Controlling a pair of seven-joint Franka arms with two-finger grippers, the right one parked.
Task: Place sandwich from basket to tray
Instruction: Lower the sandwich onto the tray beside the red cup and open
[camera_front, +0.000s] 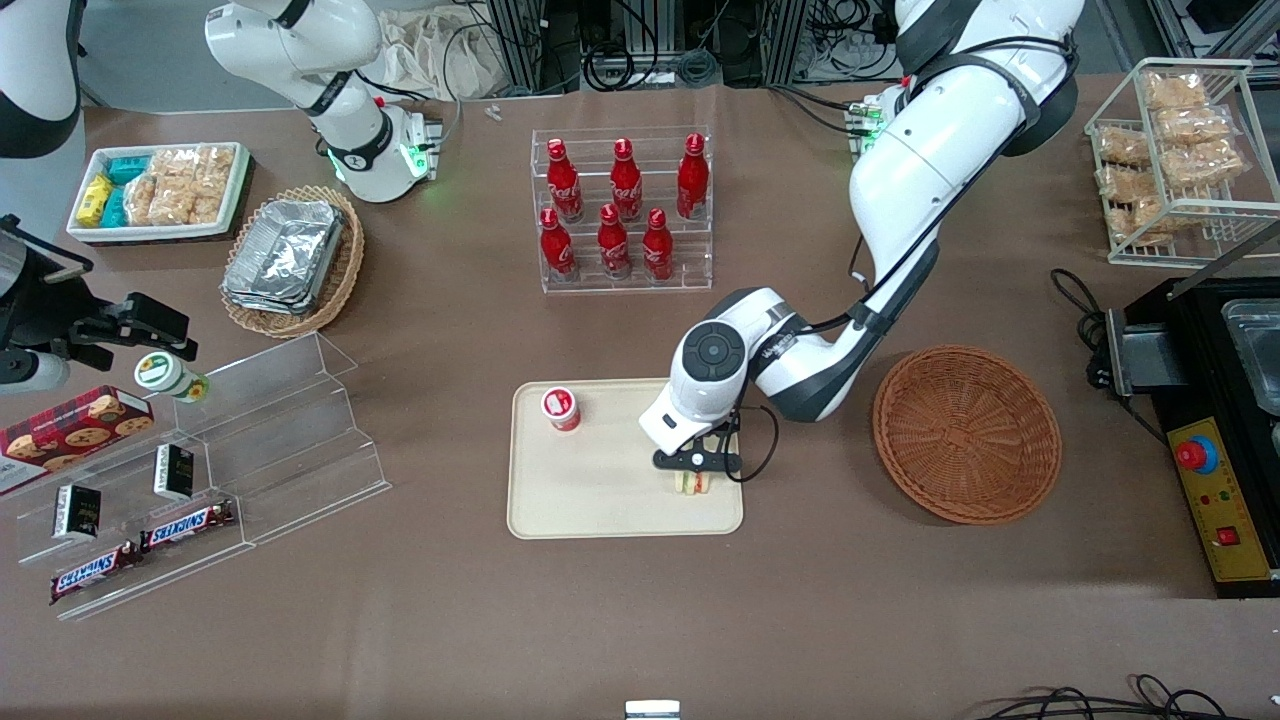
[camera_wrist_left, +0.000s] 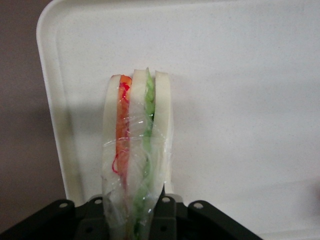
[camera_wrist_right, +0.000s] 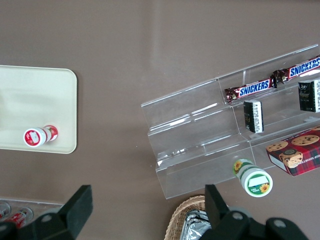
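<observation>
Front view: two bars (camera_front: 140, 553) labelled SNICKERS lie on the clear stepped stand (camera_front: 250, 440); six red bottles (camera_front: 622, 205) fill the rack. One sandwich (camera_front: 693, 482) stands on the tray (camera_front: 600, 495), grasped by the tool (camera_front: 700, 466). One basket (camera_front: 966, 433) sits beside the tray.

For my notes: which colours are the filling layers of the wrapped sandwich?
Orange-red and green, between white bread; the left wrist view shows the sandwich best, held by the gripper over the tray.
</observation>
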